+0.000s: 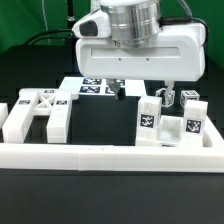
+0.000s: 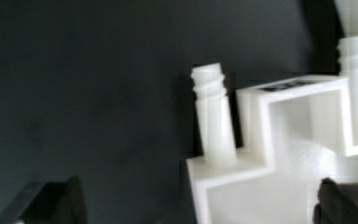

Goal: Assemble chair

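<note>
Reading the exterior view as a clock face, the long white border rail [image 1: 110, 157] lay nearest, at six. Behind it on the black table [image 1: 100, 125], the chair's H-shaped piece [image 1: 40, 112] sat at nine and its tagged blocky legs [image 1: 150, 116] at three. My pincer [image 1: 142, 93] hung at two, spread wide and holding nothing. The wrist view showed a ribbed peg [image 2: 211, 105] in line with the gap between my fingers [image 2: 51, 200]. The marker board [image 1: 95, 87] lay farthest, at eleven.

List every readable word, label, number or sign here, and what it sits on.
None readable.
Only black-and-white square tags, patterns rather than text, show on the chair parts and the marker board.
The hand shows no legible marking.
</note>
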